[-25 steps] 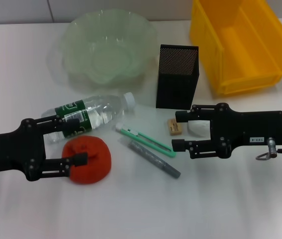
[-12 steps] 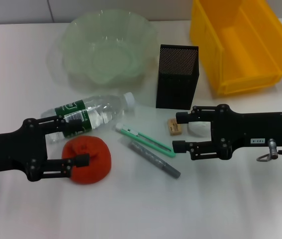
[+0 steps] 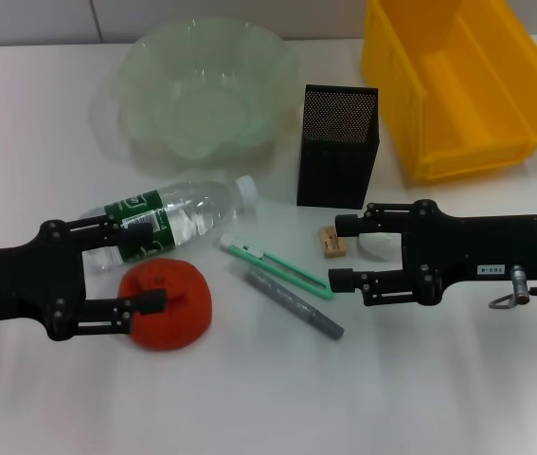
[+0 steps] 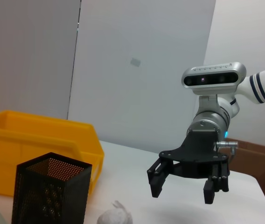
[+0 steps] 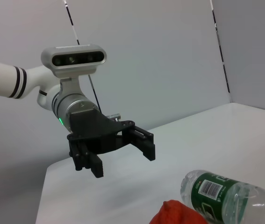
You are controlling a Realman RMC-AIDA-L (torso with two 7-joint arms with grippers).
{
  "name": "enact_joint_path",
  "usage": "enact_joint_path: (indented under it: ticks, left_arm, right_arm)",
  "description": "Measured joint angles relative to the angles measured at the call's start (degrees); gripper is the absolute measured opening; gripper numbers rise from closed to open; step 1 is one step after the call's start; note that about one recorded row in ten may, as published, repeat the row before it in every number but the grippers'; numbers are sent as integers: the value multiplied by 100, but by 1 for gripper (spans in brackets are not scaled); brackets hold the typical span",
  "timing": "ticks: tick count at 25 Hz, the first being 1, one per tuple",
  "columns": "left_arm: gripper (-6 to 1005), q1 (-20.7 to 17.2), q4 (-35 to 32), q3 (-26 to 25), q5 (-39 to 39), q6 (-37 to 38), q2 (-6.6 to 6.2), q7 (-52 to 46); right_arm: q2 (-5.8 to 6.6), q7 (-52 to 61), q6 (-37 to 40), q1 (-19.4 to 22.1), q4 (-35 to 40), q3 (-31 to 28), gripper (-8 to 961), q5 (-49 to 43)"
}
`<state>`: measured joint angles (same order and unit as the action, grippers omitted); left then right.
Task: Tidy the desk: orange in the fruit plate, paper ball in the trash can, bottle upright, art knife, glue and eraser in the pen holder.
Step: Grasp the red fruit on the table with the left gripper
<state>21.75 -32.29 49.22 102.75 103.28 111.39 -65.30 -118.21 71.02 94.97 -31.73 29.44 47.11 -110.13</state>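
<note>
The left gripper (image 3: 145,267), fingers apart, sits at lower left around the orange (image 3: 167,304); it should come lower and close gently before lifting toward the fruit plate (image 3: 145,57) at upper left. The right gripper (image 3: 342,250), also apart, waits near the paper ball (image 3: 378,245) on the white desk (image 3: 268,398), grey walls behind

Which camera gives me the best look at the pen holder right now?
Head view: the whole black mesh pen holder stands upright beside the yellow bin. The left wrist view shows it cut off at the frame edge; the right wrist view misses it.
</note>
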Motion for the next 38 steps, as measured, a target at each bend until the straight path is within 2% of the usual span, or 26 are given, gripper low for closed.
enact_joint_path:
  ticks: [7,17,30,38]
  left_arm:
    - [793,-3,-210,-62,247,-68,-15,-212]
    - [791,124,-558,-71,743,-467,49,-743]
    - [789,349,-645,-19,1490,-1219,190,-876]
    - [788,446,-647,-47,1802,-1300,277,-893]
  right_arm:
    - [2,15,5,23,10,0,752,0]
    - [0,-4,10,51,24,0,751,-37]
    - [5,-2,-29,36,26,-1,752,-58]
    - [0,1,-40,34,27,0,752,-62]
